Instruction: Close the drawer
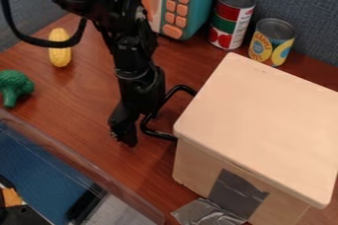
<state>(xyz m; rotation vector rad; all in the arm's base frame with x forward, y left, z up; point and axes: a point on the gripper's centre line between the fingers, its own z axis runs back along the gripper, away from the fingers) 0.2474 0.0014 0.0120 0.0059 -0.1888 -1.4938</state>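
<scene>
Black gripper (124, 136), pointed down beside the black drawer handle (159, 134) at the near-left side of a pale box (257, 120) on the brown table (76, 88) — how far open, or holding what, I cannot tell.

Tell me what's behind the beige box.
Behind the beige box stand a red-and-green can and a yellow-labelled can, with a blue-grey partition beyond. Whatever lies low against the box's far side is hidden by the box itself.

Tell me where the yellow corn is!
In the camera view, the corn lies at upper left, between the green broccoli and the black arm.
</scene>
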